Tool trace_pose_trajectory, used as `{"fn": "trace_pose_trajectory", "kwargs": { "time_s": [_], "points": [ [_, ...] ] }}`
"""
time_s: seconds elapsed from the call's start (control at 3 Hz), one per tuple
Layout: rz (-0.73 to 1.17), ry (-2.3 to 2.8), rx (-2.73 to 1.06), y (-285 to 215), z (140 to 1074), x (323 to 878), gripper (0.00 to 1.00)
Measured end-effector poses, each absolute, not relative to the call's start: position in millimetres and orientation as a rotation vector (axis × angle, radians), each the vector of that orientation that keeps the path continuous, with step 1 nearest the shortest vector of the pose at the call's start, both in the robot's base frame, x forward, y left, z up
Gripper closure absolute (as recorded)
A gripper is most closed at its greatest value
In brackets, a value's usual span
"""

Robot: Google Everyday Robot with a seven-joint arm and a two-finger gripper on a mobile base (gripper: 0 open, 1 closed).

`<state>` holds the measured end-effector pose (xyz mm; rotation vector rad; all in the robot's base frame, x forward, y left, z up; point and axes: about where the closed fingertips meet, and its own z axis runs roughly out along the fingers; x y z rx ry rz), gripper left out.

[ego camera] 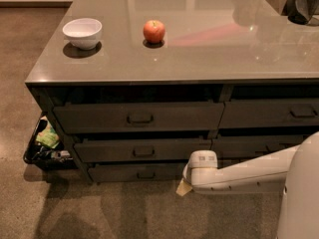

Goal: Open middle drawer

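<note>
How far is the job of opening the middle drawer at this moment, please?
Nothing looks done: the middle drawer appears shut, its front in line with the fronts above and below. In hand: the end effector hangs low before the cabinet, right of and below the drawer's handle, not touching it. Left: reach the handle, grip it, pull the drawer out.
</note>
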<state>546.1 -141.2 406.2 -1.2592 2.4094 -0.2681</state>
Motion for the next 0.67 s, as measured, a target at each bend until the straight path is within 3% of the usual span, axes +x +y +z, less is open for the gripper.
{"fn": "trace_pose_trajectory", "kwargs": {
  "time_s": [0.67],
  "points": [
    [-0.277,2.361,-1.272,-129.2,421.3,554.2,0.0]
  ]
}}
